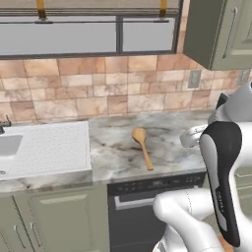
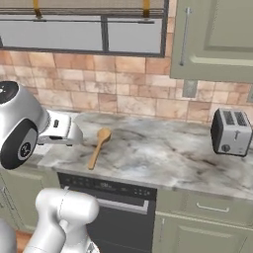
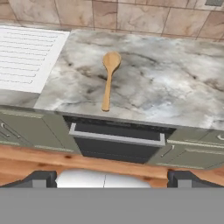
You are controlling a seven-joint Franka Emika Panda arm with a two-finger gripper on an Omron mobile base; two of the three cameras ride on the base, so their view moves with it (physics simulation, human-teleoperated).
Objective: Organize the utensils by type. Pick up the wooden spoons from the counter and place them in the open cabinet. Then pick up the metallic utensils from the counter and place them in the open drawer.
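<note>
One long orange-tan wooden spoon point(image 1: 142, 146) point(image 2: 99, 146) point(image 3: 108, 81) lies on the marbled counter point(image 1: 172, 152) point(image 2: 163, 153) point(image 3: 175, 87), its round bowl toward the tiled wall and its handle toward the front edge. My gripper point(image 3: 113, 179) is open, its two dark tips wide apart with nothing between them. It hangs in front of the counter and above the floor, well short of the spoon. The sage-green cabinet point(image 1: 216, 34) point(image 2: 212, 39) hangs at the upper right; its inside is hidden. The shorter spoon, the metallic utensil and the open drawer are out of view.
A white ribbed drainboard point(image 1: 47, 147) point(image 3: 26, 57) and a sink lie left of the spoon. A dark dishwasher point(image 1: 147, 197) point(image 3: 116, 142) sits under the counter. A toaster point(image 2: 230, 131) stands at the right. Shut drawer fronts point(image 2: 212, 207) run below it.
</note>
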